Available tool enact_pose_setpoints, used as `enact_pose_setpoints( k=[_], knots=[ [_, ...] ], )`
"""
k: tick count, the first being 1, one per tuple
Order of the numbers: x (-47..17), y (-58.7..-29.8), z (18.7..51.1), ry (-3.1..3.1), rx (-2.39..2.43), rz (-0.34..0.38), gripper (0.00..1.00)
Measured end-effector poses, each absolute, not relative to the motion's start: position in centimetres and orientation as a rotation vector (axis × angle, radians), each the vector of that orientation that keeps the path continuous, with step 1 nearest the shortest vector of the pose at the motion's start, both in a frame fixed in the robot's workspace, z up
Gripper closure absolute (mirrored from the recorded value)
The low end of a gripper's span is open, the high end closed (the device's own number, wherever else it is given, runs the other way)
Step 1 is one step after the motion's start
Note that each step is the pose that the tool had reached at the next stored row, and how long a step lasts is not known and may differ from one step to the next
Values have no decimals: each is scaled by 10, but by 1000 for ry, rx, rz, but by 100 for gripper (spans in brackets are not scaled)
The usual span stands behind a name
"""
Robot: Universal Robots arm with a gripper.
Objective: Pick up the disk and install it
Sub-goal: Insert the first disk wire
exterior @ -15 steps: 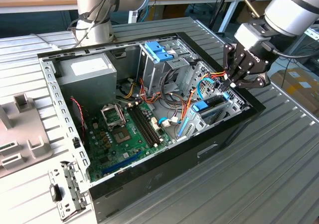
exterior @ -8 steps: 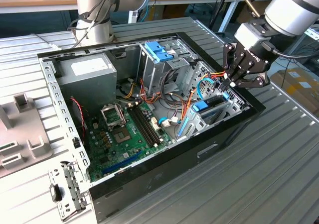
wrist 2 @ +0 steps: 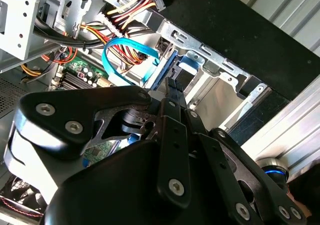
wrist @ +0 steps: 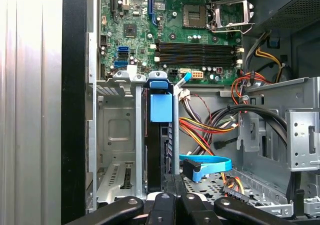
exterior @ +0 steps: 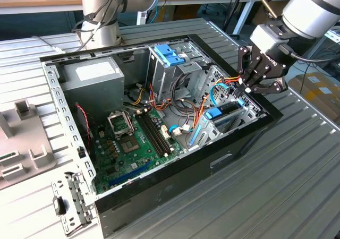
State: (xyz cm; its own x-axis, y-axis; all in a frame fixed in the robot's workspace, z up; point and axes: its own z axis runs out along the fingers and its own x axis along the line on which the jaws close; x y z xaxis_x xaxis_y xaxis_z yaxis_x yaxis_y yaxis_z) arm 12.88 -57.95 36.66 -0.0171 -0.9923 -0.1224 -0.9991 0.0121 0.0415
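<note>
The big black computer case (exterior: 175,170) lies open on a ridged grey metal table (exterior: 297,186), and its thin steel walls look sharp and stiff. Inside is a flat green board (wrist: 165,15) with tiny bumpy parts, and loose bendy wires (wrist: 210,127) in red, yellow and orange. The disk (wrist: 159,135) stands on its edge in a shiny metal slot beside the case's black wall, its smooth blue plastic rails (wrist: 161,107) showing. The gripper (exterior: 248,87) is right above it, fingers pressed close together near its end. If the disk tilts, it might jam in the slot. The curly blue cable (wrist: 207,163) sits near and might get snagged.
</note>
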Motion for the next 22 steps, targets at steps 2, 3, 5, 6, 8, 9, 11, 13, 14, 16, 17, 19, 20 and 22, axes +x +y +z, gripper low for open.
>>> enact_pose_setpoints(
  k=[2, 3, 5, 6, 8, 9, 11, 13, 14, 16, 17, 19, 20, 22],
  knots=[
    [129, -579, 367, 2193, -2161, 178, 89],
    [129, -579, 367, 2193, -2161, 178, 89],
    [133, -579, 367, 2193, -2161, 178, 89],
    [135, -579, 367, 2193, -2161, 178, 89],
    [139, -579, 368, 2193, -2161, 179, 89],
    [140, -579, 370, 2194, -2162, 180, 89],
    [143, -580, 372, 2195, -2162, 182, 89],
    [147, -579, 373, 2196, -2164, 186, 89],
    [149, -579, 373, 2197, -2165, 188, 89],
    [153, -579, 373, 2198, -2166, 191, 89],
    [153, -579, 373, 2198, -2166, 191, 89],
    [153, -579, 373, 2198, -2166, 191, 89],
    [153, -579, 373, 2198, -2166, 191, 89],
    [153, -579, 373, 2194, -2171, 192, 89]
  ],
)
